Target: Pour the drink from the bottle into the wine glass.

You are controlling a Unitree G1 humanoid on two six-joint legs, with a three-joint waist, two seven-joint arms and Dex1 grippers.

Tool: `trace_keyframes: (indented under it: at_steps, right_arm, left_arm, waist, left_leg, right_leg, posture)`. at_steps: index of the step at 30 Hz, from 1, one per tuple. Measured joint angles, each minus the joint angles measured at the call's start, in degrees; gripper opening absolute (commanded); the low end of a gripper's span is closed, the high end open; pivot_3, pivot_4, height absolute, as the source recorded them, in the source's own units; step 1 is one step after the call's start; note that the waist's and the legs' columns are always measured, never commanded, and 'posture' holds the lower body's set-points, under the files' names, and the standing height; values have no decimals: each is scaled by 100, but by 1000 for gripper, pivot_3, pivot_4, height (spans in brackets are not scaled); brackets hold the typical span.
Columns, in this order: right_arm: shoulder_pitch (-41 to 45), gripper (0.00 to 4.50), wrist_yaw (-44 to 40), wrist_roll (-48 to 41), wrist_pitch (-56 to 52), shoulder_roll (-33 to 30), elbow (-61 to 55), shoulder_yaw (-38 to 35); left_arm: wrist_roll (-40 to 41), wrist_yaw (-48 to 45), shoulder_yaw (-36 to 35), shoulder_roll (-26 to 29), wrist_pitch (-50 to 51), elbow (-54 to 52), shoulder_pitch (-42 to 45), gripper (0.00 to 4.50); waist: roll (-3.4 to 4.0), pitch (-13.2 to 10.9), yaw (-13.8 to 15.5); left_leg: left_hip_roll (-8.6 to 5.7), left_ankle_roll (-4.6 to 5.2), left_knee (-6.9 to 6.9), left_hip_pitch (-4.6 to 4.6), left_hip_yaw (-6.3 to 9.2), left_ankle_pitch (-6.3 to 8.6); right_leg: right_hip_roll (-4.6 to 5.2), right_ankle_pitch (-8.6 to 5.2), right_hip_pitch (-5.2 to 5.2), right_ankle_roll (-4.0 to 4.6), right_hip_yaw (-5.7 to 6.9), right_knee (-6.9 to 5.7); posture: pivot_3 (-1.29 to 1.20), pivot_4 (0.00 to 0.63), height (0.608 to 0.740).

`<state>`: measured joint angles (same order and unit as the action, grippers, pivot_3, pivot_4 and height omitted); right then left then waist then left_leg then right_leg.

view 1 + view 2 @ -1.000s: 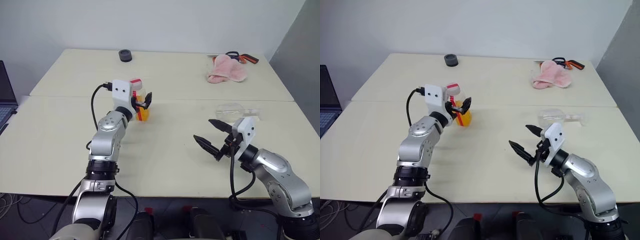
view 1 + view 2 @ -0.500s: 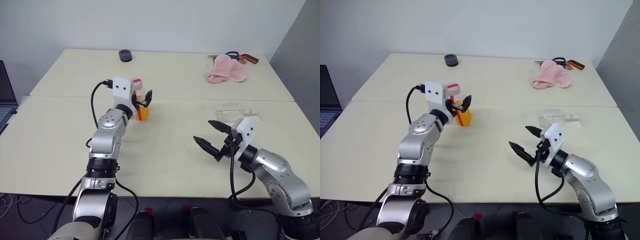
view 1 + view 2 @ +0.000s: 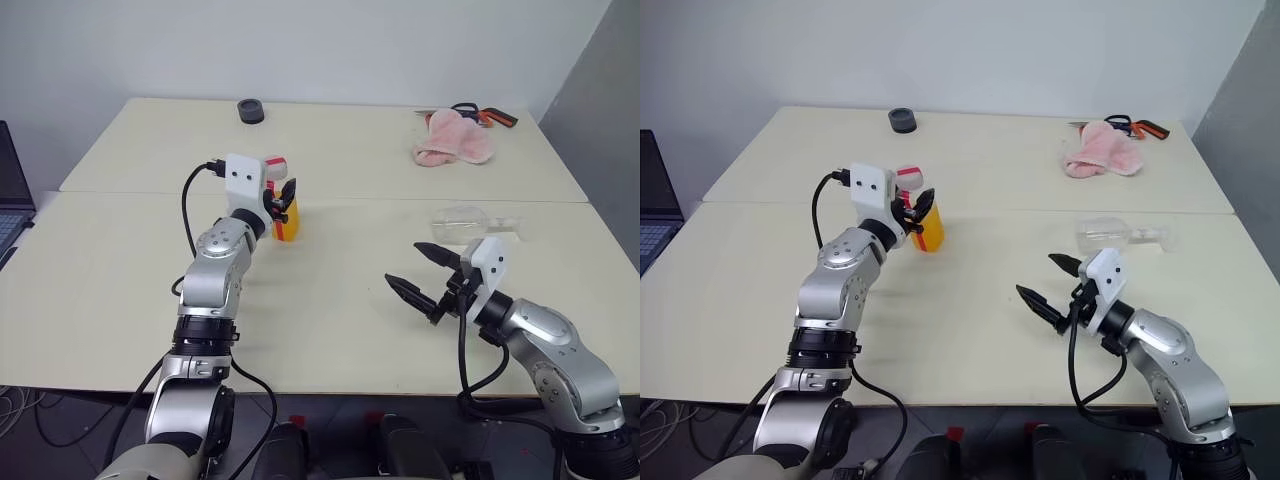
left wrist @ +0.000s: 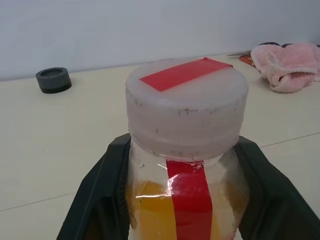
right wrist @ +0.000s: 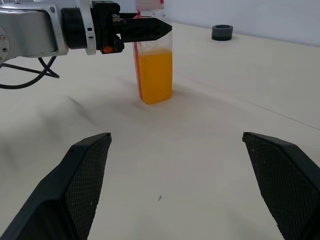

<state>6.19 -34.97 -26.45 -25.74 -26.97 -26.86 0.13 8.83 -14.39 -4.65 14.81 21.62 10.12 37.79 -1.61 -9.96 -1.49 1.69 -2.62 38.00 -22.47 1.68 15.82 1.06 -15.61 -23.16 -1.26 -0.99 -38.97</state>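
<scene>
Pale cream tabletops [image 3: 330, 330], two pushed together under a plain white wall, carried everything. At roughly ten o'clock from the table's middle stood the bottle [image 3: 285, 212], upright, its white cap [image 4: 186, 105] on and the red strip [image 4: 189, 197] running over it and down the side; the drink [image 5: 155, 77] filled most of the body. The left gripper [image 3: 281, 196] was pinching the bottle just under the cap, one black finger [image 4: 97, 195] pressed to each side of the neck.

Out at three o'clock lay the wine glass [image 3: 470, 220] on its side, well apart from the bottle. Near it, toward five o'clock, the right gripper [image 3: 424, 270] hovered with fingers spread wide, holding nothing. Farther off sat a dark round object [image 3: 250, 110] at eleven o'clock and a pink cloth [image 3: 455, 140] at one o'clock.

The risks looked plain: the grip sat high and narrow, so a lift could let the heavy body swing or slip; the cap would block any pour; and a glass lying down could roll or catch nothing.
</scene>
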Motion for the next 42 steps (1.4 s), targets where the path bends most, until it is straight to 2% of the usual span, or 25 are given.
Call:
trace_keyframes:
  at_steps: [22, 42]
  right_arm:
    - [178, 4500, 1, -4, -57, 1, -3, 106]
    - [156, 4500, -5, -16, -114, -114, -185, 110]
  left_arm:
    - [47, -163, -29, 27, -20, -127, -120, 2176]
    - [361, -1349, 156, 348, 327, -382, -165, 2176]
  waist:
    - [0, 0, -1]
    - [0, 0, -1]
  left_leg:
    - [0, 0, 1, 0, 0, 0]
    - [0, 0, 4, -2, 0, 0]
  right_leg:
    - [0, 0, 0, 0, 0, -1]
    - [1, 0, 0, 0, 1, -1]
  posture:
    - [0, 150, 740]
    - [0, 150, 740]
